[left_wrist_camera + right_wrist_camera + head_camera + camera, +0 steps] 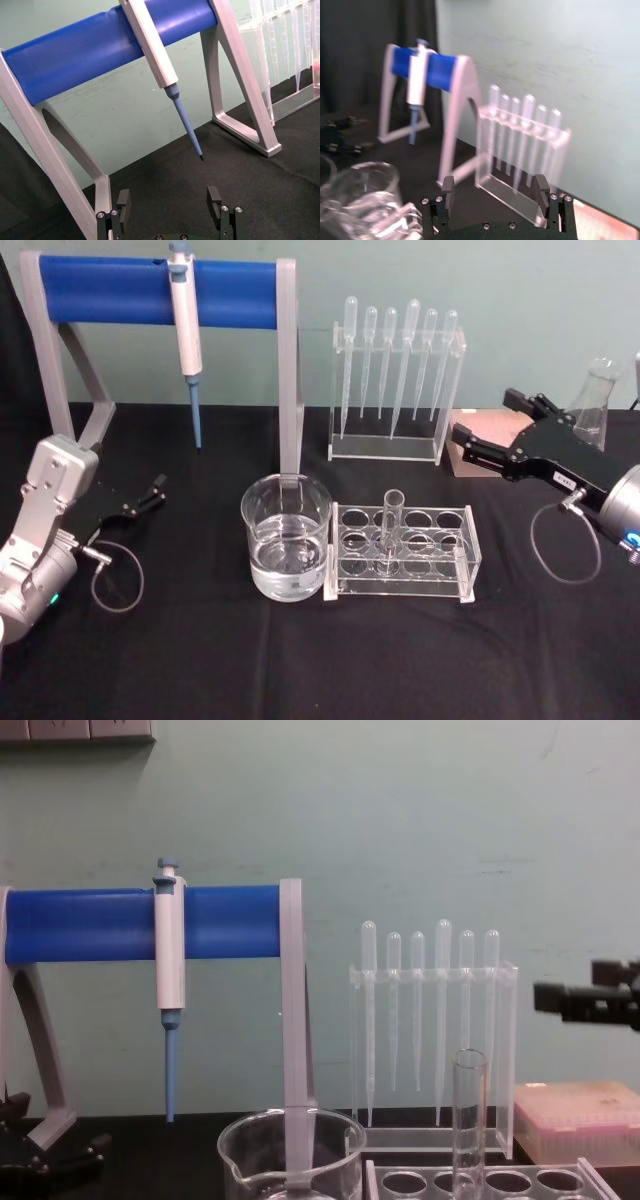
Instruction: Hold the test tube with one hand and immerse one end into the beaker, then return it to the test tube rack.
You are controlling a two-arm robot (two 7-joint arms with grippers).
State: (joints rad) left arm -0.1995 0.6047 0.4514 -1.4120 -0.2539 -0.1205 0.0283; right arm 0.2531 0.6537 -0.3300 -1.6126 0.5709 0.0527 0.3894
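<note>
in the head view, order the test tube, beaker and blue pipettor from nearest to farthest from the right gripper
From the right gripper:
1. Test tube, upright in the clear rack, toward the table's middle.
2. Beaker, just left of the rack.
3. Blue pipettor, hanging on the stand, far left at the back.

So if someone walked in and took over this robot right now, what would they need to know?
Left tool: open, empty, low at the table's left side.
Right tool: open, empty, raised at the right, behind the rack.
Test tube: upright in the clear rack.
Beaker: left of the rack, holding clear liquid.
Done: no sign of a grasp.
Left: grip the tube, dip one end in the beaker, return it.
</note>
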